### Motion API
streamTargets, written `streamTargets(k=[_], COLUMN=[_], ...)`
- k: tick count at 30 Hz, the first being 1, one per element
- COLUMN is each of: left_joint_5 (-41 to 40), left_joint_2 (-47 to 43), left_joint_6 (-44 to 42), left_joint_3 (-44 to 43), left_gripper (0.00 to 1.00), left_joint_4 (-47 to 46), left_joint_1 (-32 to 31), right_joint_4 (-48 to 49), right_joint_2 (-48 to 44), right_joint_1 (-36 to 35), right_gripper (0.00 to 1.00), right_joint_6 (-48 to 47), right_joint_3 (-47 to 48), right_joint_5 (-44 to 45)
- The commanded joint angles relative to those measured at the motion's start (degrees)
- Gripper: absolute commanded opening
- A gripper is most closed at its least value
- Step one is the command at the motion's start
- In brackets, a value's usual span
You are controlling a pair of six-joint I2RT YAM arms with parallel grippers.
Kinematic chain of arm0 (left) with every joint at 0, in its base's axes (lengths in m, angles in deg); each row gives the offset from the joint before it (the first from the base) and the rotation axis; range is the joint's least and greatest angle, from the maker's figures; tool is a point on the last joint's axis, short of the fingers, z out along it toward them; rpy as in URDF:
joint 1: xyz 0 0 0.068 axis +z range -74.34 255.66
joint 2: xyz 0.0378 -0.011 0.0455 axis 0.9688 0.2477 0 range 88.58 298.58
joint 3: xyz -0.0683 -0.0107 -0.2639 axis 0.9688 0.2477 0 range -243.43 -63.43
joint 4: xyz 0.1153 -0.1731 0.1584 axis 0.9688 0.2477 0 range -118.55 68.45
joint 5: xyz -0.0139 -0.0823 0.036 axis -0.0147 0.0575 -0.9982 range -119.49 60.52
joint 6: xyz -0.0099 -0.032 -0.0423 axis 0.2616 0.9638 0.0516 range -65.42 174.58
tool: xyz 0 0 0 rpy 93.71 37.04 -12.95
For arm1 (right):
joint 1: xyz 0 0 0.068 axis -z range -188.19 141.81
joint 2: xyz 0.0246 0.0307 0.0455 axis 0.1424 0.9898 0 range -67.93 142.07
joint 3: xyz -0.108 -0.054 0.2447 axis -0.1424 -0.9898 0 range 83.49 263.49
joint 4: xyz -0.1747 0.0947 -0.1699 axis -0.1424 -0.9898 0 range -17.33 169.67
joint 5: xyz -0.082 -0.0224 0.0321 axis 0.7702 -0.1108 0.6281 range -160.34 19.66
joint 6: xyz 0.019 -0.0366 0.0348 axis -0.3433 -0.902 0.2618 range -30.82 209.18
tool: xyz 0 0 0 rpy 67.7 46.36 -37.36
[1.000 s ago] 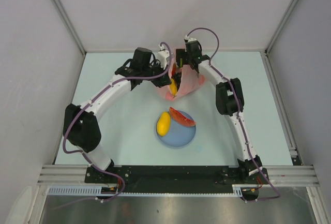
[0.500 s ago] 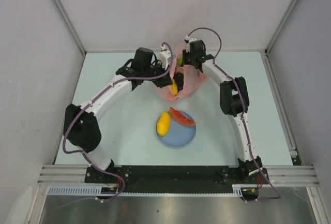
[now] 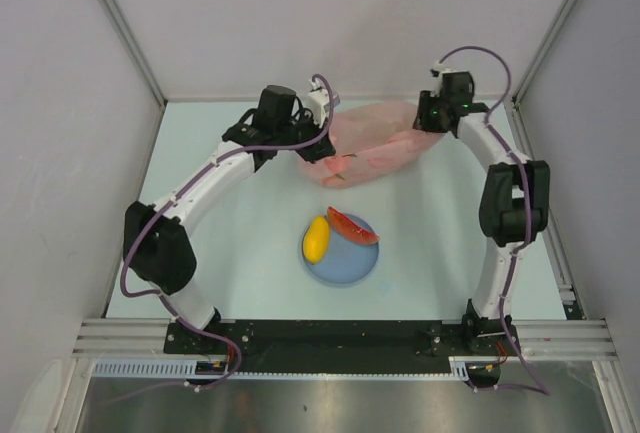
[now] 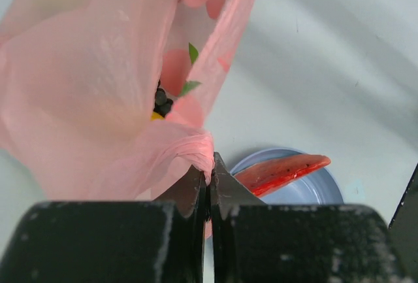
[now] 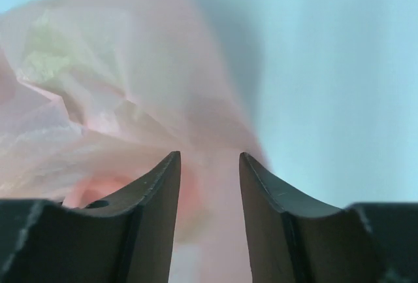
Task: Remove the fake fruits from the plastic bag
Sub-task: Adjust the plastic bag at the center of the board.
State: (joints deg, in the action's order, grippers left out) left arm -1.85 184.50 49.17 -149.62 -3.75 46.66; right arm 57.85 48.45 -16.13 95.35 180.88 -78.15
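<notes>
The pink plastic bag [image 3: 375, 143] lies stretched across the far table between my two grippers. My left gripper [image 3: 318, 149] is shut on a bunched edge of the bag [image 4: 85, 87], jaws pinched together [image 4: 209, 165]. Through the bag's mouth I see a bit of yellow and dark grapes [image 4: 160, 100]. My right gripper [image 3: 428, 121] is at the bag's right end; its fingers stand apart [image 5: 209, 162] with blurred pink film [image 5: 98, 100] between and behind them. A yellow fruit [image 3: 316, 238] and a red slice [image 3: 352, 226] lie on the plate.
The round light blue plate [image 3: 345, 268] sits in the table's middle, near of the bag; it also shows in the left wrist view [image 4: 313, 191]. Grey walls close in the table at the back and both sides.
My right gripper has swung from the bag's top, beside the left gripper, far out to the right. The bag, upright and bunched before, is now pulled out wide and low. The left gripper has held its place.
</notes>
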Motion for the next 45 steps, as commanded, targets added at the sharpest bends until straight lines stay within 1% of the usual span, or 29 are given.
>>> streamTargets(k=[1,2,3,4,7,10,11,13,14,17,18,21,24,25,29,31,33,34,35,36,37,40,43,45], left_joint_5=[1.4,1.5,1.7,1.7,1.5,-1.7,-2.8,-6.3,-7.2,-9.3,-9.4,-7.5,-5.5,-5.4,-4.9,-4.4,-4.1,-3.9,-3.7,-3.6,-3.5,-3.6,-3.7,-3.8], left_joint_2=[1.8,2.1,2.5,2.8,3.7,3.6,3.0,2.0,0.9,-1.2,-2.5,-4.5,-5.6,-6.4,-7.4,-7.4,-7.7,-7.8,-7.4,-7.2,-7.1,-6.8,-7.1,-6.8], left_joint_6=[1.0,1.1,1.3,1.3,1.5,2.2,2.4,2.5,2.2,2.2,2.2,2.6,3.6,4.2,3.0,1.7,0.9,0.2,-0.2,-0.5,-0.9,-1.7,-2.1,-2.4], left_joint_3=[-3.5,-4.1,-4.3,-4.7,-6.4,-8.2,-8.5,-9.5,-9.7,-10.3,-10.5,-10.8,-10.4,-9.8,-8.7,-7.9,-6.8,-5.2,-4.8,-4.5,-3.8,-2.0,-0.7,-0.7], left_gripper=[0.04,0.04,0.04,0.04,0.03,0.0,0.0,0.0,0.0,0.0,0.0,0.0,0.0,0.0,0.0,0.0,0.0,0.0,0.0,0.0,0.0,0.0,0.0,0.0], left_joint_4=[-2.2,-2.3,-2.4,-2.4,-2.3,-2.6,-2.6,-2.2,-2.2,-2.4,-2.5,-2.2,-1.9,-2.1,-2.5,-1.8,-2.5,-2.8,-3.0,-2.8,-2.9,-3.4,-4.0,-3.5], left_joint_1=[-0.8,-1.3,-1.6,-1.9,-2.7,-3.3,-3.4,-3.4,-3.3,-3.3,-3.3,-3.3,-3.3,-3.3,-3.3,-3.2,-3.3,-3.3,-3.3,-3.3,-3.2,-3.2,-3.1,-2.8], right_joint_4=[-0.1,-0.7,-0.8,-0.9,-1.8,-3.4,-3.0,-1.4,-1.3,-3.4,-4.2,-5.8,-3.0,-3.0,-2.0,-0.2,0.7,1.4,2.0,2.2,3.1,4.5,4.8,3.7], right_joint_2=[-8.1,-9.3,-9.8,-10.0,-10.6,-11.0,-11.1,-10.9,-10.5,-6.9,-4.3,-1.1,2.3,4.9,9.6,11.1,13.3,13.8,15.0,15.5,16.2,19.1,22.1,24.1], right_joint_1=[4.3,4.3,4.1,3.6,0.0,-5.0,-6.7,-8.1,-8.8,-10.9,-11.4,-11.8,-12.1,-12.4,-12.9,-13.2,-13.8,-14.2,-14.9,-15.0,-15.2,-15.3,-14.7,-14.2], right_gripper=[0.49,0.5,0.53,0.54,0.57,0.54,0.5,0.46,0.39,0.3,0.29,0.26,0.25,0.25,0.26,0.29,0.43,0.55,0.61,0.66,0.73,0.88,0.95,0.96], right_joint_6=[-2.0,-2.2,-2.0,-1.7,-3.2,-6.0,-7.3,-7.4,-7.7,-9.2,-9.2,-7.7,-6.4,-6.4,-6.8,-7.3,-7.7,-9.1,-9.9,-10.8,-12.5,-15.3,-17.2,-17.9], right_joint_3=[0.5,0.7,0.7,1.0,1.1,0.0,-1.0,-2.0,-1.8,0.2,2.4,5.7,7.5,10.5,16.3,17.7,20.3,21.1,22.0,22.5,22.8,24.3,26.1,27.3], right_joint_5=[-4.6,-10.5,-13.5,-18.9,-23.2,-21.3,-21.2,-19.5,-18.8,-17.3,-17.1,-15.5,-13.8,-13.7,-13.0,-10.7,-7.9,-6.0,-3.9,0.1,1.4,5.7,7.1,6.9])
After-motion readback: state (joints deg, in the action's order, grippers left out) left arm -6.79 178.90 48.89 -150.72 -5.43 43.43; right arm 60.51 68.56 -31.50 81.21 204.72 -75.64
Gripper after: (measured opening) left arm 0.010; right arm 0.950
